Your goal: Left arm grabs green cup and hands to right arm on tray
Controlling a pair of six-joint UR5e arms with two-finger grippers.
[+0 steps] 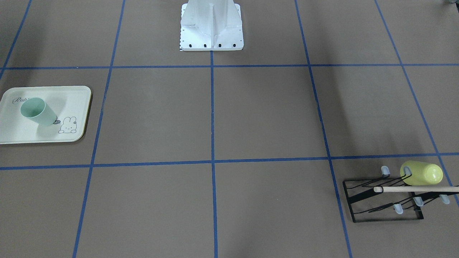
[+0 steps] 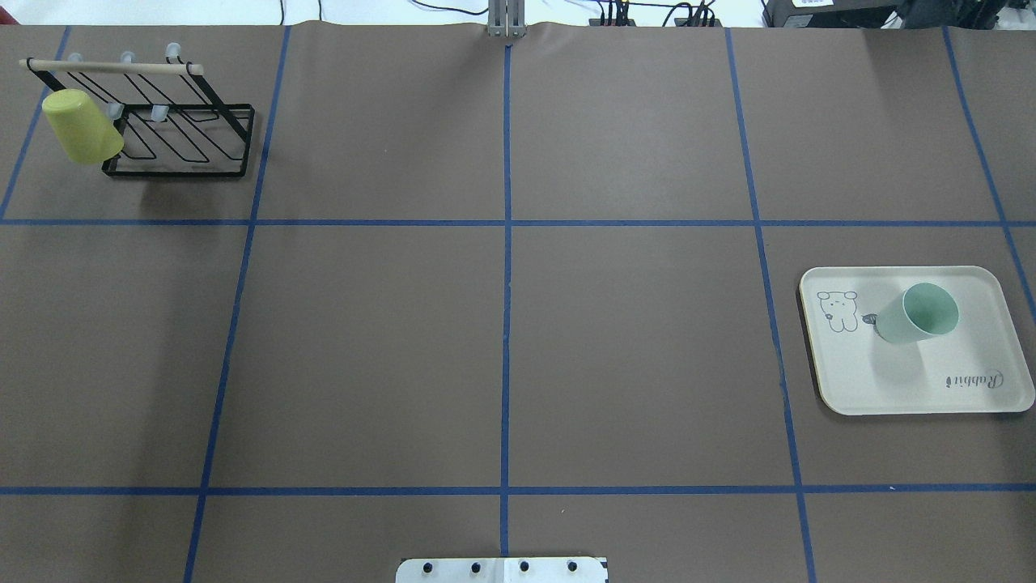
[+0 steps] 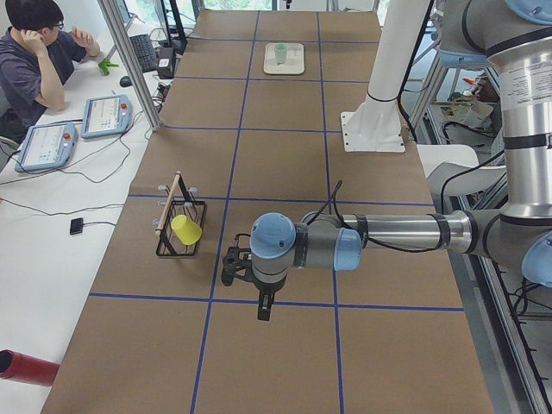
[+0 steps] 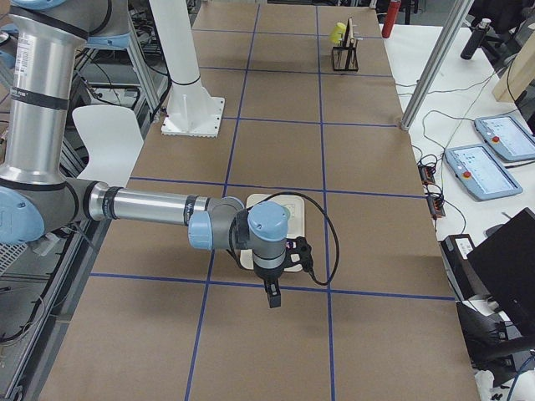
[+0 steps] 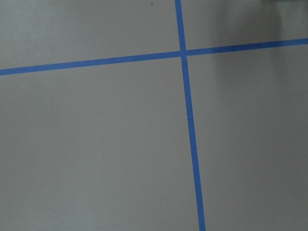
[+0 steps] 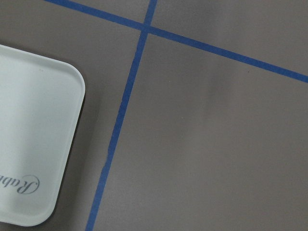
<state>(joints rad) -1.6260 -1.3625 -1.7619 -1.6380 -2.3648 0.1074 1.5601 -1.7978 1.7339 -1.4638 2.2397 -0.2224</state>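
On the tray (image 2: 906, 405) stands the green cup (image 2: 919, 313), near the right gripper (image 4: 300, 255), far from the left gripper (image 3: 229, 266); clenched or released, I cannot tell.

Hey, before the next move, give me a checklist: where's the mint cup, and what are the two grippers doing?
1. Pale mint-green plastic cup upright on cream rectangular tray: ok.
2. Cup free of any gripper: ok.
3. Left gripper open or shut: cannot tell.
4. Right gripper open or shut: cannot tell.
5. Yellow-green plastic cup on black wire rack, apart from the tray: ok.
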